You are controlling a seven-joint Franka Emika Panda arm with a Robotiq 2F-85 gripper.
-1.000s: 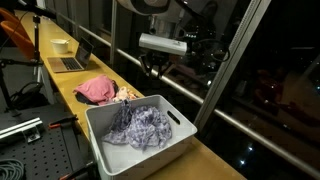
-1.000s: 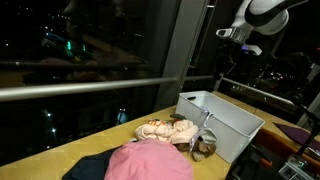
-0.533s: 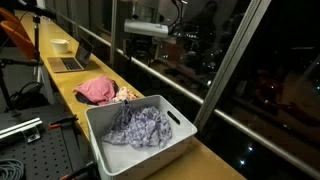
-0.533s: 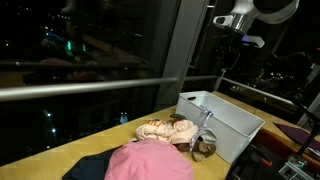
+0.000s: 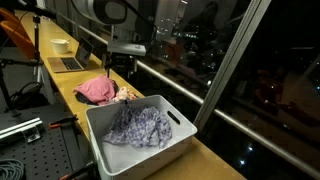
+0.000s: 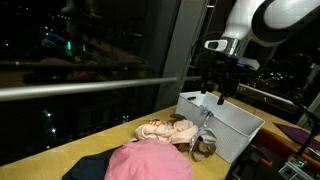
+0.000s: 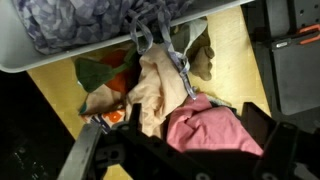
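The pincer (image 7: 182,142) looks blurred, partly hiding the pink cloth (image 7: 215,128).

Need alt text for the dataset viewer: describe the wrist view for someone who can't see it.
The gripper, fingers spread open, hangs above a pink garment, a beige garment and a green cloth heaped on a yellow tabletop. At the top edge sits a white bin holding a purple-grey patterned cloth.
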